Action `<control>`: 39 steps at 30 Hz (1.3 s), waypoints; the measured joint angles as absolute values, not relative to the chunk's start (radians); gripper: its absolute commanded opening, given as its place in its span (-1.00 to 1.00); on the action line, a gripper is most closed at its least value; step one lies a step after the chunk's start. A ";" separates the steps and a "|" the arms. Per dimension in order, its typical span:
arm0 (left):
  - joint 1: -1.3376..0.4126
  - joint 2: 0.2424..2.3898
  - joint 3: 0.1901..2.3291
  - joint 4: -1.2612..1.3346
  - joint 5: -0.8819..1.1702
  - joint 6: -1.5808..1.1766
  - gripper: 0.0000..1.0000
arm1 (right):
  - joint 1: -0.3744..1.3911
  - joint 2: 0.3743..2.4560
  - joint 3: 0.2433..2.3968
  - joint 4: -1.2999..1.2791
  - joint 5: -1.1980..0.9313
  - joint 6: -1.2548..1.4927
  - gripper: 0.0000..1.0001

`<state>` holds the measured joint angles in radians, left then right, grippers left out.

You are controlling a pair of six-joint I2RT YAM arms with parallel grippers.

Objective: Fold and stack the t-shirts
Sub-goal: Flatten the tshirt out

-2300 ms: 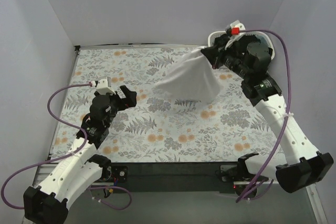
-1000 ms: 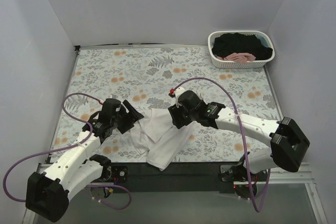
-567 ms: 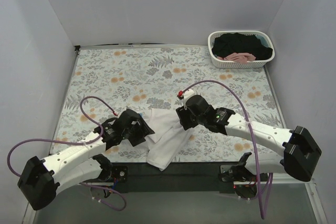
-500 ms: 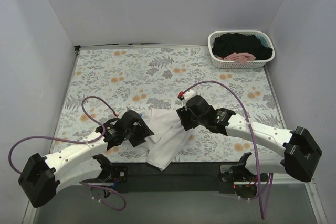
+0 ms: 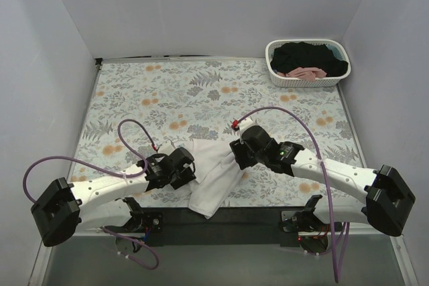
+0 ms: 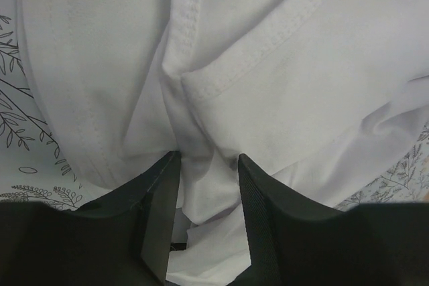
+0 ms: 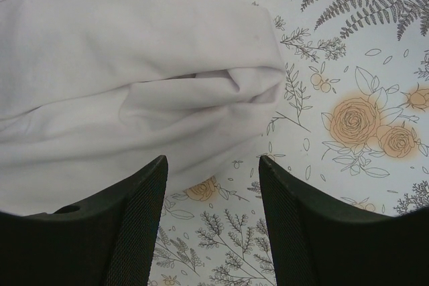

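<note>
A crumpled white t-shirt [image 5: 213, 173] lies near the table's front edge, one end hanging over it. My left gripper [image 5: 186, 169] is down at the shirt's left side. In the left wrist view its jaws [image 6: 208, 159] stand partly apart, astride a raised fold of the white t-shirt [image 6: 268, 65]. My right gripper [image 5: 236, 156] hovers at the shirt's right side. It is open [image 7: 213, 160] over bare tablecloth, with the shirt's edge [image 7: 120, 85] just ahead of the fingertips. A black t-shirt [image 5: 305, 53] and a pink one [image 5: 310, 72] lie in the basket.
The white lattice basket [image 5: 305, 81] stands in the far right corner. A floral tablecloth [image 5: 167, 92] covers the table. Grey walls close in on the left, back and right. Purple cables loop off both arms.
The right arm brought the white shirt from the basket down to the front of the table and let go. The left gripper slid right onto the shirt, its jaws narrowing.
</note>
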<state>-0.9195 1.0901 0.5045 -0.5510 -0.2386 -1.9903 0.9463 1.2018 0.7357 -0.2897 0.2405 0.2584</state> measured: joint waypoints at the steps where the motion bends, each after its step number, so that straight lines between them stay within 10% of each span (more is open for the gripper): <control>1: -0.934 1.090 0.515 -0.560 -0.253 -1.990 -0.15 | 0.944 1.201 0.735 -0.289 0.241 0.258 0.28; 39: -1.035 1.176 0.561 -0.511 -0.344 -1.994 -0.22 | 0.942 1.136 0.688 -0.289 0.245 0.221 0.29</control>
<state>-1.0348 1.1759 0.5606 -0.5110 -0.3435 -1.9942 0.9424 1.1358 0.6876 -0.2893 0.2455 0.2211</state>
